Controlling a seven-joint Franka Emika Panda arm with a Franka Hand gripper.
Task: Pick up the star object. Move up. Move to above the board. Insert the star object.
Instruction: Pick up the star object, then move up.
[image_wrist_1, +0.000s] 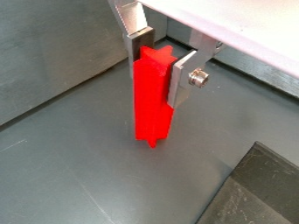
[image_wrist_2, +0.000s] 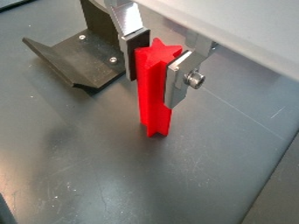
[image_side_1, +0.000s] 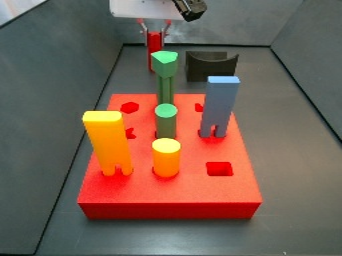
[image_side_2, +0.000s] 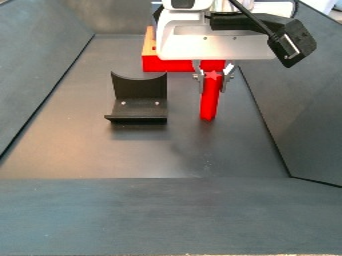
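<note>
The star object (image_wrist_2: 151, 96) is a slim bright red ridged peg that stands upright with its lower end at the grey floor. It shows in both wrist views (image_wrist_1: 151, 101) and both side views (image_side_1: 155, 45) (image_side_2: 210, 98). My gripper (image_wrist_2: 158, 63) (image_wrist_1: 160, 63) is shut on its upper part, one silver finger on each side. In one side view the gripper (image_side_2: 211, 72) (image_side_1: 155, 33) is beyond the board's far edge. The board (image_side_1: 174, 205) is a thick red square block, and part of it shows behind the gripper (image_side_2: 155, 62).
The board carries a yellow notched block (image_side_1: 104, 140), a green pentagon-topped peg (image_side_1: 164, 75), a blue peg (image_side_1: 221, 105), a yellow cylinder (image_side_1: 166, 157), and open holes. The dark fixture (image_side_2: 136, 98) (image_wrist_2: 76, 57) (image_side_1: 207, 65) stands beside the peg. Grey walls enclose the floor.
</note>
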